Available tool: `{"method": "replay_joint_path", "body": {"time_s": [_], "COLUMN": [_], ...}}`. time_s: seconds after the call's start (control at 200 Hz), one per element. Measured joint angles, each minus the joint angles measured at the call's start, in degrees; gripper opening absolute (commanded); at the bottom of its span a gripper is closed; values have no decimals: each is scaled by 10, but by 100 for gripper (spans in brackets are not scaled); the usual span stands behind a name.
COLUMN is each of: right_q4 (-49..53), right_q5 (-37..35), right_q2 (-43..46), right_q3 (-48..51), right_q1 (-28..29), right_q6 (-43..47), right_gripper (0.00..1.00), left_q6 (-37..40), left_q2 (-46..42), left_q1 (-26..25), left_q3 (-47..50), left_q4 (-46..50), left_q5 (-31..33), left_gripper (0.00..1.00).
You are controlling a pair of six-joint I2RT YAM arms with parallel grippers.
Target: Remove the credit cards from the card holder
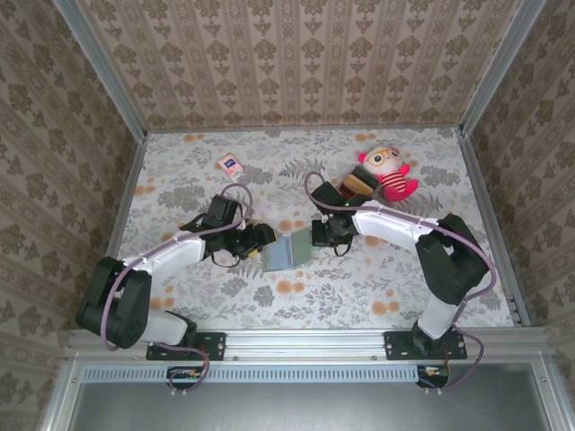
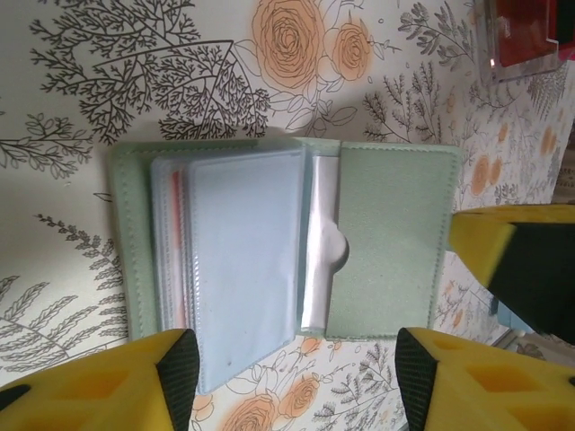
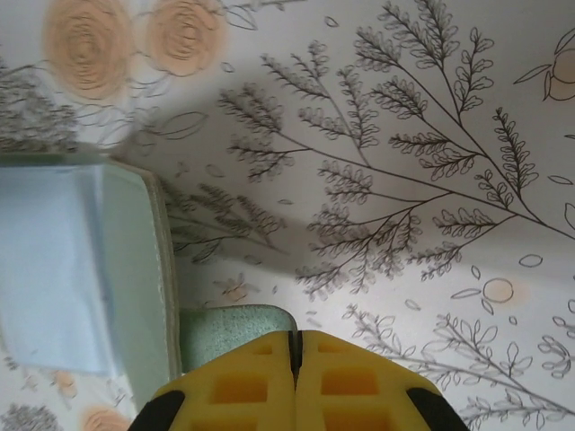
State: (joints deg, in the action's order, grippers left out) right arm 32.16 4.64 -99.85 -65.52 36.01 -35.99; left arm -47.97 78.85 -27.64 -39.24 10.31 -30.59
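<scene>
The card holder [image 1: 287, 254] lies open on the flowered table, a grey-green wallet [image 2: 395, 233] with clear sleeves fanned over its left panel. A pinkish-red edge of one of the credit cards [image 2: 177, 224] shows between the sleeves; the rest is hidden. My left gripper [image 2: 296, 368] is open, its fingers standing apart at the holder's near edge with a sleeve corner between them, touching nothing. My right gripper [image 3: 295, 346] is shut, its tips resting on the corner of the holder's right panel [image 3: 229, 328]. One of its yellow fingers [image 2: 490, 247] sits at that panel's outer edge.
A plush doll [image 1: 388, 172] and a stack of red, tan and black blocks [image 1: 358, 187] stand behind the right arm. A small pink-and-white packet [image 1: 230, 164] lies at the back left. Patterned walls close in the table on three sides.
</scene>
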Motion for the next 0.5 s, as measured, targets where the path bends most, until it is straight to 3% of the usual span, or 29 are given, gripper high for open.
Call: {"method": "replay_joint_path", "body": {"time_s": [0.5], "right_q4": [-8], "right_q5": [3], "right_q2": [-35], "right_q3": [-16], "right_q1": [-12], "right_q6": [0], "right_gripper": [5], "left_q6": [4], "left_q2": [67], "left_q1": [-4], "left_q3": [-29], "left_q4": [13], "left_q5": [4], "left_gripper": [52]}}
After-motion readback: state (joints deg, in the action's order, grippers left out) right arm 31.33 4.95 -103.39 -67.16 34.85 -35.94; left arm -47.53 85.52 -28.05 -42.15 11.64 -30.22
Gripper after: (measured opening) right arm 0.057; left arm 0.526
